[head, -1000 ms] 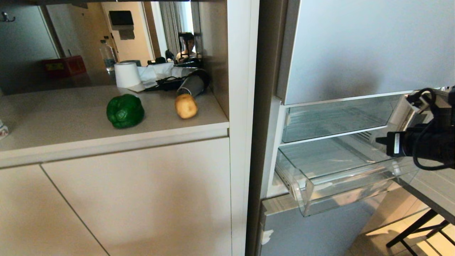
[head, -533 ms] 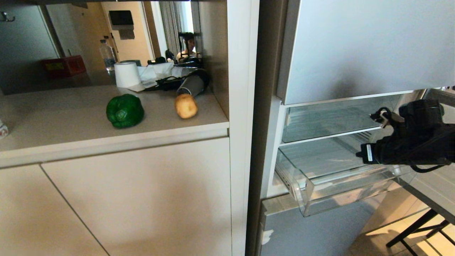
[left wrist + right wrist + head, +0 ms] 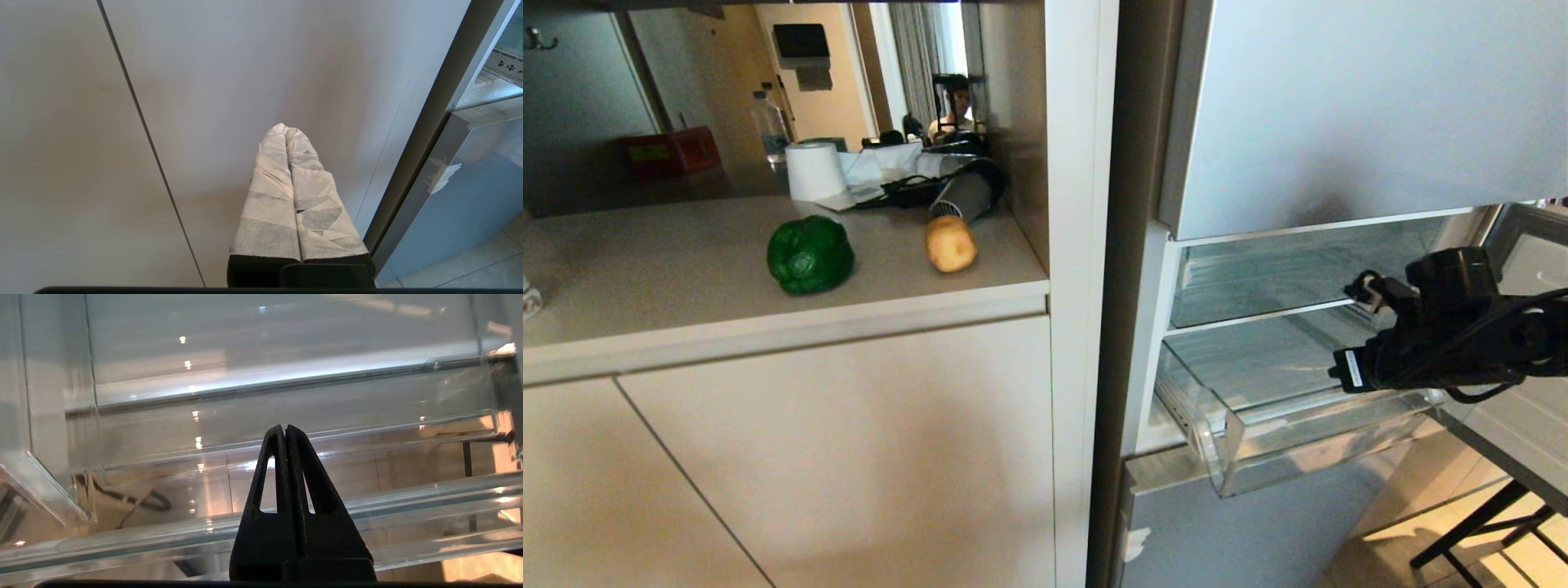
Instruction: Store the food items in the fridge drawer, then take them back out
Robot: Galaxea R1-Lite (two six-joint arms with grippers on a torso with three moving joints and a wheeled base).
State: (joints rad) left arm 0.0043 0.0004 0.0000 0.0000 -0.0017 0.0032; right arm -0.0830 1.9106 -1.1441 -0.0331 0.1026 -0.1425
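Observation:
The food items lie on the beige counter in the head view: a dark green bell pepper (image 3: 810, 255) and, to its right, a tan potato (image 3: 950, 243). The clear fridge drawer (image 3: 1298, 457) stands pulled out of the silver-blue fridge, with nothing in it. My right arm (image 3: 1437, 347) reaches in from the right above the drawer's right half. In its wrist view the right gripper (image 3: 284, 428) is shut with nothing in it, and the drawer's (image 3: 163, 428) clear walls lie just beyond its tips. The left gripper (image 3: 285, 127), wrapped in white tape, is shut and hangs parked before the cabinet doors.
A paper roll (image 3: 814, 171) and a hair dryer (image 3: 964, 196) stand at the counter's back; a water bottle (image 3: 770, 126) and a red box (image 3: 670, 151) are seen in the mirror behind it. Beige cabinet doors (image 3: 849, 449) are below. A glass shelf (image 3: 1282, 278) sits above the drawer. Black table legs (image 3: 1478, 523) are at lower right.
My right arm has moved left and down, further over the open drawer. The pepper, the potato and the drawer have not moved.

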